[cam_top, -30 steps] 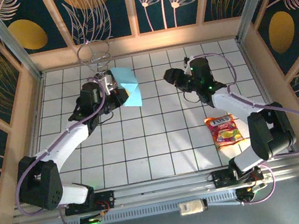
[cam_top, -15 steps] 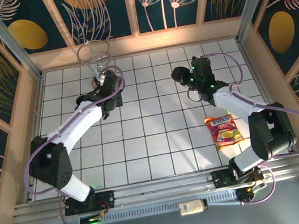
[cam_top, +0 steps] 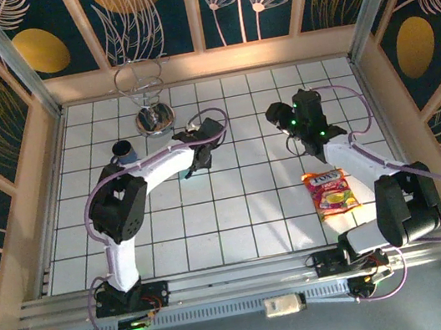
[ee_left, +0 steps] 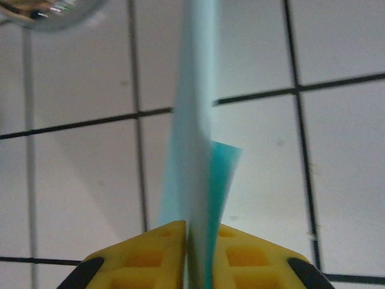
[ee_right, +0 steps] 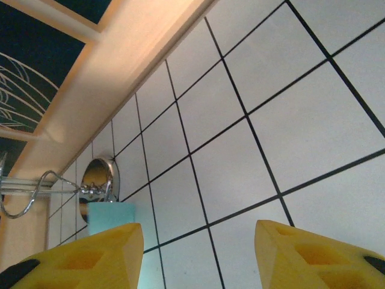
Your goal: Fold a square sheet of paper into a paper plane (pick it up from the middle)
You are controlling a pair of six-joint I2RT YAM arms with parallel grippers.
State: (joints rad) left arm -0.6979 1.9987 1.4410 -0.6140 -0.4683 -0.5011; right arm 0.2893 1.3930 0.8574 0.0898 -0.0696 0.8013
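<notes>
White tiles [ee_left: 349, 36] behind; light-blue paper [ee_left: 192, 138] folded narrow (darker inner flap).

The table [cam_top: 237, 213] is a white top ruled into square tiles by thin black lines, with a pale wooden rim along its left, far and right sides. 3 things stand or lie on it. An orange-red snack packet [cam_top: 332, 191] lies flat near the right edge, and a chrome wire stand [cam_top: 151, 119] sits on its round shiny base at the far left, well apart from the packet. A dark blue mug is near the left arm.
</notes>
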